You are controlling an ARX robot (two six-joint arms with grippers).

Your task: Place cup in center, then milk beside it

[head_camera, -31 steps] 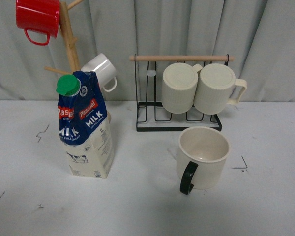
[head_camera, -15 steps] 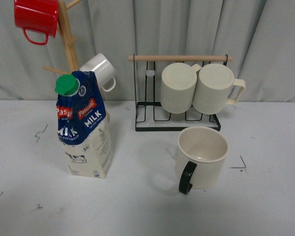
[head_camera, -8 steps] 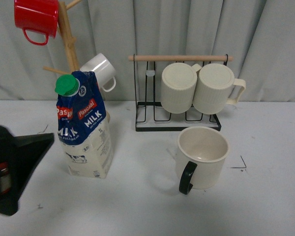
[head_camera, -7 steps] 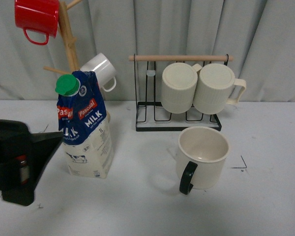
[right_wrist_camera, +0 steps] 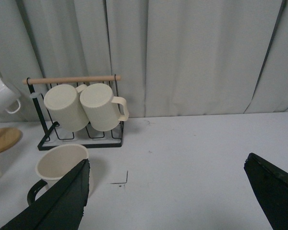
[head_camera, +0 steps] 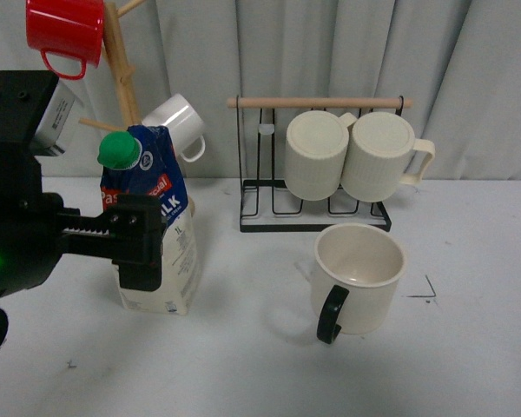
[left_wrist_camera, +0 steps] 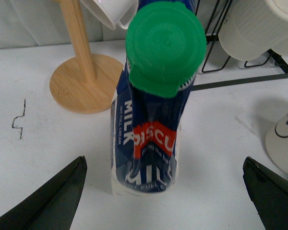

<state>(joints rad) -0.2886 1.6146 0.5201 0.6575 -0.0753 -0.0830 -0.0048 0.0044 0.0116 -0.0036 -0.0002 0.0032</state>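
Left wrist view showing left gripper (left_wrist_camera: 164, 163) hanging spread wide, fingers straddling milk (left_wrist_camera: 153, 134), seemingly not touching it. Right gripper (right_wrist_camera: 165, 163) gaping too, holding nothing, hanging well apart. Cup (head_camera: 358, 278) sitting upright on table (head_camera: 243, 365), slightly right of middle, well apart from milk, just before wire rack (head_camera: 269, 102). Worry: carton standing tall and narrow, top soft and crumpled. Pinching too high or off-centre risking tipping it back into wooden mug tree (head_camera: 120, 61) just behind.
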